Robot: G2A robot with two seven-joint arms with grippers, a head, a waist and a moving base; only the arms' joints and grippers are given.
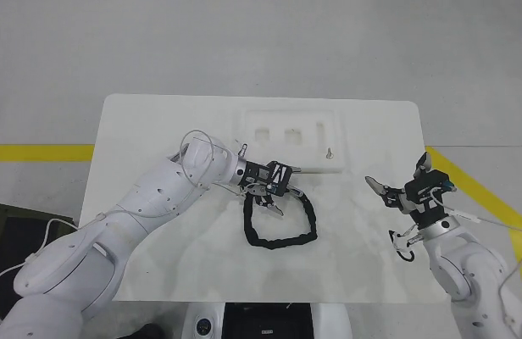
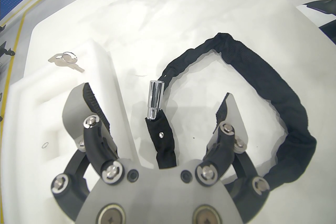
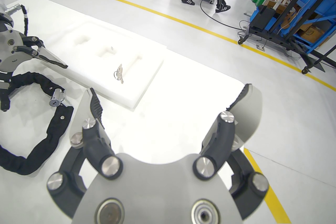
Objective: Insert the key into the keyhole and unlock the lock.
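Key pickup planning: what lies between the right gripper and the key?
Only bare table and the rim of the foam tray bearing the key, per right wrist view.

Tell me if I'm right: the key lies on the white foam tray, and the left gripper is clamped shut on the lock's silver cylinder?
Not quite: the left gripper is open, fingers spread either side of the lock's silver cylinder, as the left wrist view shows. The key does lie on the white foam tray.
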